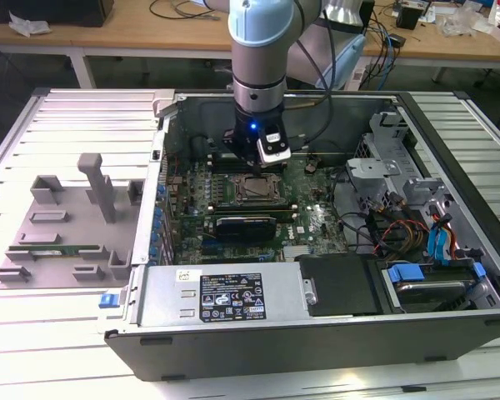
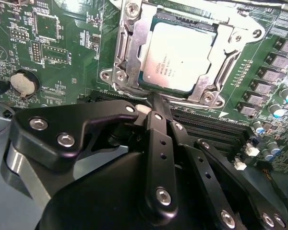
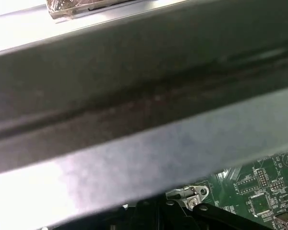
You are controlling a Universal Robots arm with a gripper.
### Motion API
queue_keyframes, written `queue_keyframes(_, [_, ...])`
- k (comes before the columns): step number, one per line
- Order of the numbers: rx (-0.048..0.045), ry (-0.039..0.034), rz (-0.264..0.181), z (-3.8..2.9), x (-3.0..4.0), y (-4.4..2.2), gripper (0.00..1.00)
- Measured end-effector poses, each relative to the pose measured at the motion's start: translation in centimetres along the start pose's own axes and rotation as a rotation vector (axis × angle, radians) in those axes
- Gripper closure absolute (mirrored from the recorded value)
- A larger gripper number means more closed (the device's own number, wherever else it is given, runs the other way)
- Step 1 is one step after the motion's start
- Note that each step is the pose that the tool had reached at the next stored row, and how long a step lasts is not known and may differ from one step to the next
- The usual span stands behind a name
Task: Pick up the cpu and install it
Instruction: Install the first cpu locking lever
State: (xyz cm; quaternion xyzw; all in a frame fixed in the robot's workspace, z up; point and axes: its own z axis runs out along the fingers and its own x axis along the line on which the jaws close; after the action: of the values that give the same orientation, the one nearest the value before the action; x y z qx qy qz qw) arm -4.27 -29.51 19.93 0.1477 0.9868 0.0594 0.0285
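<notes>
Hovering gripper [image 2: 151, 103] just above the socket [image 2: 129, 72] | fingers pressed together, holding nothing | cpu [image 2: 180, 55] sits flat in its socket on the green motherboard [image 2: 62, 43]

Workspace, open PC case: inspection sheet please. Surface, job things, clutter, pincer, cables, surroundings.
Surface: slatted white table carrying the open computer case.
Job's things: cpu lies flat in the socket frame on the motherboard; the pincer is not holding it.
Clutter: grey fixture tray on the exterior view's left, a green memory stick in it.
Pincer: pincer sits beside the socket's edge in the second wrist view; it is shut.
Cables: black cable runs along the arm; coloured wiring inside the case at the exterior view's right.
Surroundings: wooden bench behind, with loose cables and small items.
</notes>
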Motion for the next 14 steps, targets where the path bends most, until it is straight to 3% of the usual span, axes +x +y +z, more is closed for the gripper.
queue_keyframes(3, [-0.0010,0.0003,0.000,0.01,-0.04,0.02,0.89])
queue_keyframes(7, [-0.0014,0.0000,0.000,0.09,-0.89,0.27,0.89])
queue_keyframes(10, [-0.0031,0.0007,0.000,0.07,-0.92,0.28,0.89])
queue_keyframes(13, [-0.0060,0.0012,0.000,-0.16,-0.93,0.32,0.89])
queue_keyframes(14, [-0.0053,0.0014,0.000,-0.51,-0.94,0.36,0.89])
